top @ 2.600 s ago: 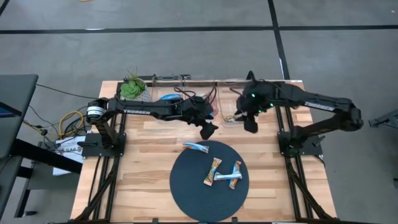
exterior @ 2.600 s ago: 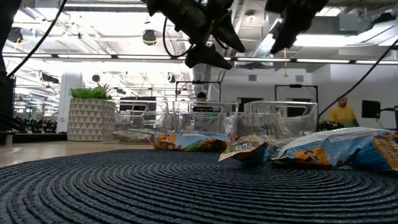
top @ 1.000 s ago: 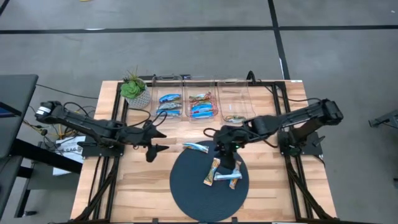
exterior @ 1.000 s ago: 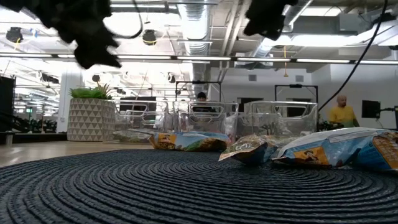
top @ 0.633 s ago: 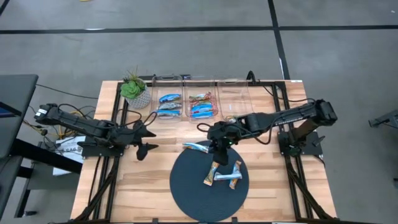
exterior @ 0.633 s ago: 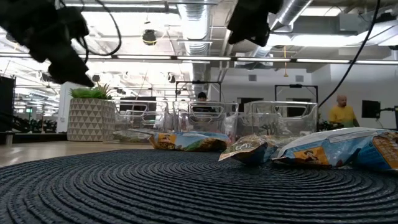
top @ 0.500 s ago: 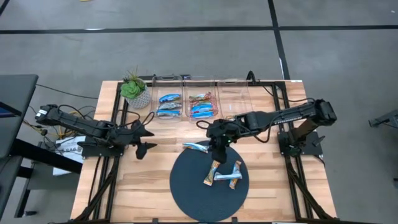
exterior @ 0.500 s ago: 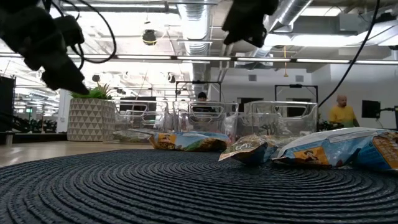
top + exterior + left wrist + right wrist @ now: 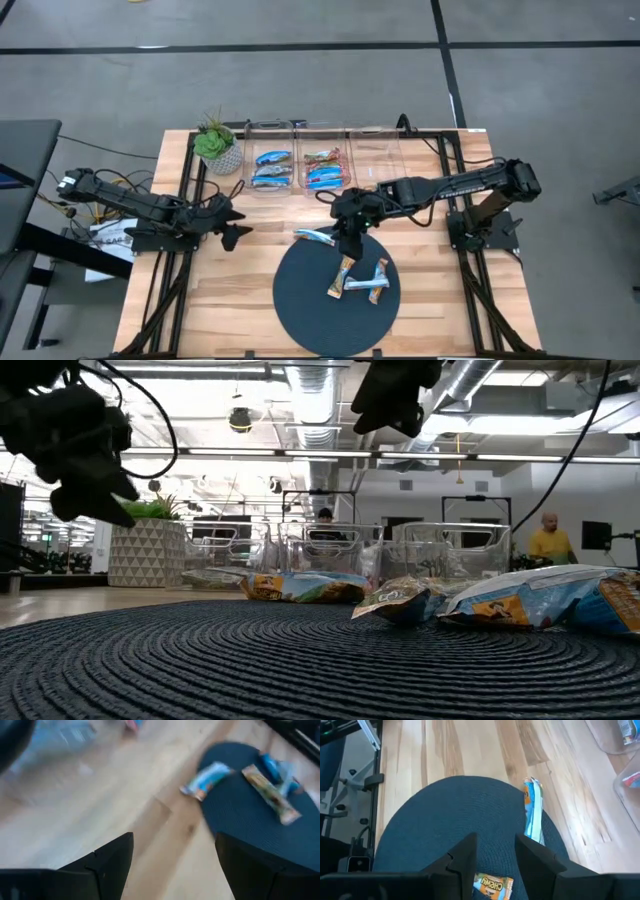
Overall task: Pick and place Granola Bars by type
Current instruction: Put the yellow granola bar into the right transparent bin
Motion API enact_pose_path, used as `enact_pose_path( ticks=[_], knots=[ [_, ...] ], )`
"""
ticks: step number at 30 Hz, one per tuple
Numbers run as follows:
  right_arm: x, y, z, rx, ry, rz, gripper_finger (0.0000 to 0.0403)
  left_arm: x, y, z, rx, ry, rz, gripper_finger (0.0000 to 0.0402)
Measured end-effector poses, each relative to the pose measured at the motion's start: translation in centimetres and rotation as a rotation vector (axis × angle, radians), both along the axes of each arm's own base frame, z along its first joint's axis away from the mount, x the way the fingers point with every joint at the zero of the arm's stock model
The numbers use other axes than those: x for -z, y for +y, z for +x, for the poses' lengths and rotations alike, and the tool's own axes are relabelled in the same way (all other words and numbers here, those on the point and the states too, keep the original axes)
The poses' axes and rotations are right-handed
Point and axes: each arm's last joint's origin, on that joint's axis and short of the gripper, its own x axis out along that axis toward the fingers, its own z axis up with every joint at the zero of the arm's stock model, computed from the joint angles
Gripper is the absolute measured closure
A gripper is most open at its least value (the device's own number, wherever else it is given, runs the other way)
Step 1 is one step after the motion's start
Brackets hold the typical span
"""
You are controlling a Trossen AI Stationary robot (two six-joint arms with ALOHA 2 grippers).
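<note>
Beside right gripper (image 9: 347,243): blue granola bar (image 9: 314,236).

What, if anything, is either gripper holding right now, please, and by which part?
Nothing is held. The right gripper hangs open and empty above the mat; the left gripper is open and empty over the table's left side.

I'm looking at a pale wood-grain worktop (image 9: 240,290) carrying a dark blue-black mat (image 9: 310,310) woven in concentric rings. On it I'm seeing blue-and-white granola bars (image 9: 366,283) and a tan one (image 9: 342,274). I'm noting a green plant (image 9: 212,142) in a white diamond-patterned pot (image 9: 146,552).
</note>
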Motion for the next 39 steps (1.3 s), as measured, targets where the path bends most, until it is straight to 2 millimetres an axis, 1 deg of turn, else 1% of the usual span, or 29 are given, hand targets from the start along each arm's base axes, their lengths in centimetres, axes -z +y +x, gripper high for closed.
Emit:
enact_pose_path(
  ticks=[2, 6, 8, 11, 16, 18, 22, 24, 31, 36, 39],
  knots=[
    [0.0, 0.0, 0.0, -0.003, -0.003, -0.003, 0.0277, -0.1, 0.1, 0.1, 0.009, -0.003, 0.105, 0.0127],
    [0.0, 0.0, 0.0, -0.019, -0.007, -0.016, 0.0277, -0.4, -0.1, 0.1, 0.241, 0.034, 0.398, 0.0127],
    [0.0, 0.0, 0.0, -0.020, -0.007, -0.016, 0.0277, -0.5, -0.2, 0.0, 0.331, 0.046, 0.488, 0.0127],
    [0.0, 0.0, 0.0, -0.020, -0.006, -0.016, 0.0277, -0.7, -0.4, -0.3, 0.448, 0.028, 0.566, 0.0127],
    [0.0, 0.0, 0.0, -0.019, -0.007, -0.016, 0.0277, -1.4, -0.5, -1.0, 0.552, -0.063, 0.601, 0.0127],
    [0.0, 0.0, 0.0, -0.020, -0.006, -0.016, 0.0277, -1.2, -0.5, -1.2, 0.564, -0.126, 0.597, 0.0127],
    [0.0, 0.0, 0.0, -0.002, -0.002, -0.001, 0.0277, 0.0, -0.6, -1.3, 0.564, -0.275, 0.572, 0.0127],
    [0.0, 0.0, 0.0, 0.006, -0.001, 0.006, 0.0277, 0.5, -0.6, -1.4, 0.556, -0.314, 0.569, 0.0127],
    [0.0, 0.1, 0.0, 0.004, 0.000, 0.007, 0.0277, 1.2, -0.6, -1.5, 0.535, -0.457, 0.571, 0.0127],
    [0.0, 0.1, 0.0, 0.004, 0.000, 0.007, 0.0277, 1.2, -0.6, -1.7, 0.519, -0.568, 0.576, 0.0127],
    [0.0, 0.1, 0.0, 0.004, 0.001, 0.007, 0.0277, 1.0, -0.6, -1.8, 0.523, -0.590, 0.589, 0.0127]
  ],
)
